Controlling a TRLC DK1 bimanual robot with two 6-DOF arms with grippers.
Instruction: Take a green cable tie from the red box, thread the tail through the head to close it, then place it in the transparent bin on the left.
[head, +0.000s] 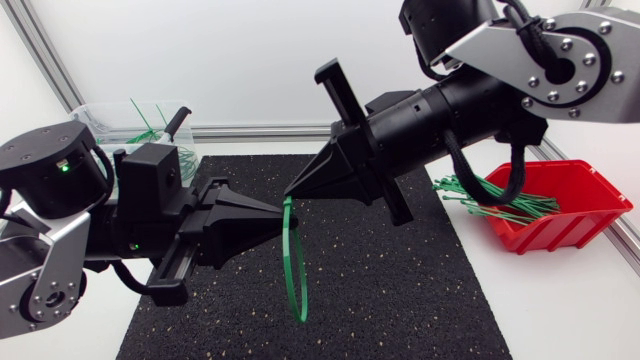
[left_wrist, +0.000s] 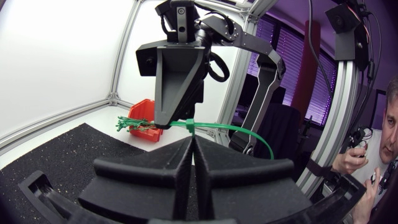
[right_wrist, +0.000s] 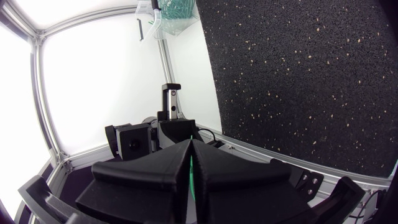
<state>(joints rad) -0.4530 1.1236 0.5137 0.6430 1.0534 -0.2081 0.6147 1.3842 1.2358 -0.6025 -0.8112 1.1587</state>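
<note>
above the mat (head: 400, 290), green cable tie (head: 295, 265) pinched in right pincer (head: 292, 192)

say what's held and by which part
The green cable tie, pinched at the top of its hanging loop by the right end effector and, apparently, the left end effector.

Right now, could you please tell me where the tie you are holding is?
In the head view the tie hangs near the middle, above the mat, pinched at its top where the left hand and right hand meet.
</note>
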